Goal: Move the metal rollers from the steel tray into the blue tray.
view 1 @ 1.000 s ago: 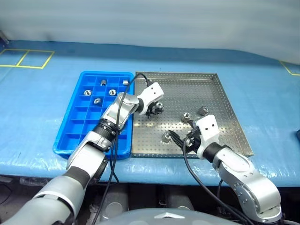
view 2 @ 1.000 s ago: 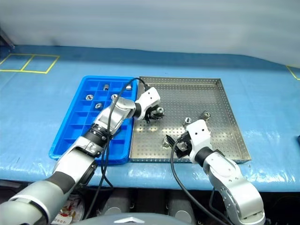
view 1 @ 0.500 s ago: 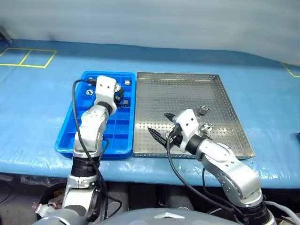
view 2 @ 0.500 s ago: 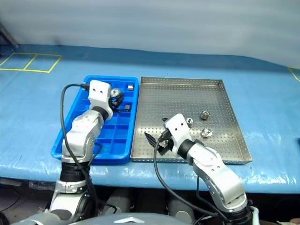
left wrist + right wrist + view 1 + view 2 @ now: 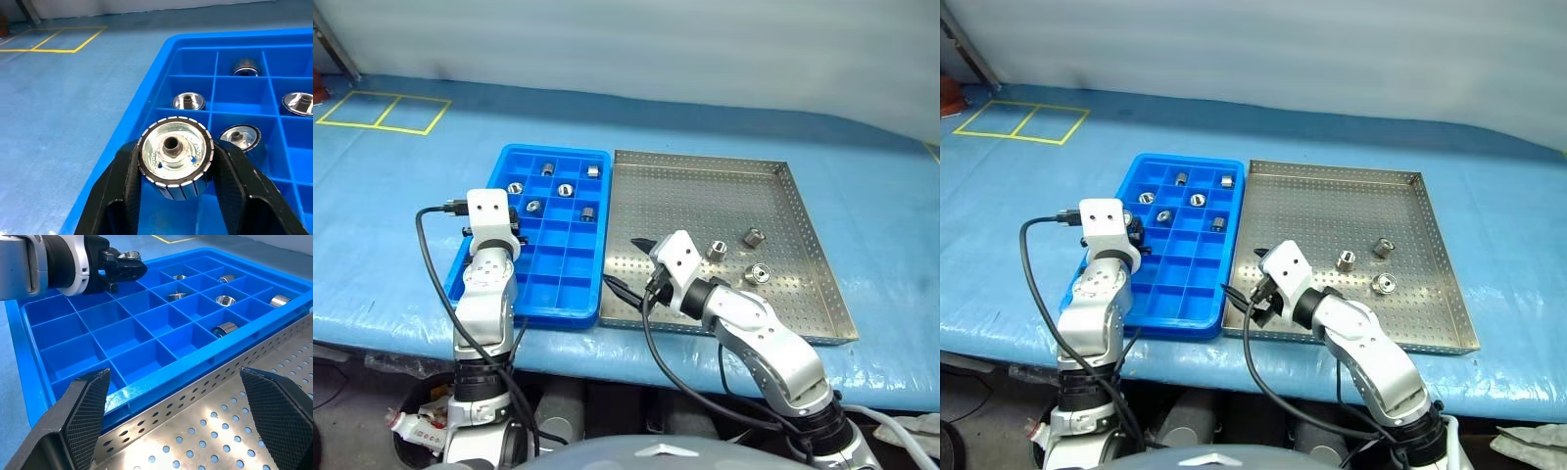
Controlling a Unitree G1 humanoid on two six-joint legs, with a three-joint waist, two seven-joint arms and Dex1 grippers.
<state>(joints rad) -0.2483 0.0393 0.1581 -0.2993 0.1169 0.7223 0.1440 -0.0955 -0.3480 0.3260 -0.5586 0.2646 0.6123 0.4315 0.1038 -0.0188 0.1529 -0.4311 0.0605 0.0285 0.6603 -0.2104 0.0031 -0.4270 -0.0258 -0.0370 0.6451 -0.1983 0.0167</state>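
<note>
Left fingers point(image 5: 171, 196) now over blue tray point(image 5: 161, 63), pinching shiny ridged roller point(image 5: 175, 155), right fingers point(image 5: 171, 421) spread

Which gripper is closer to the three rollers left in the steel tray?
Right. The right gripper hangs open over the steel tray's near-left part, beside the three rollers. The left gripper, shut on a roller, is over the blue tray's left side.
</note>
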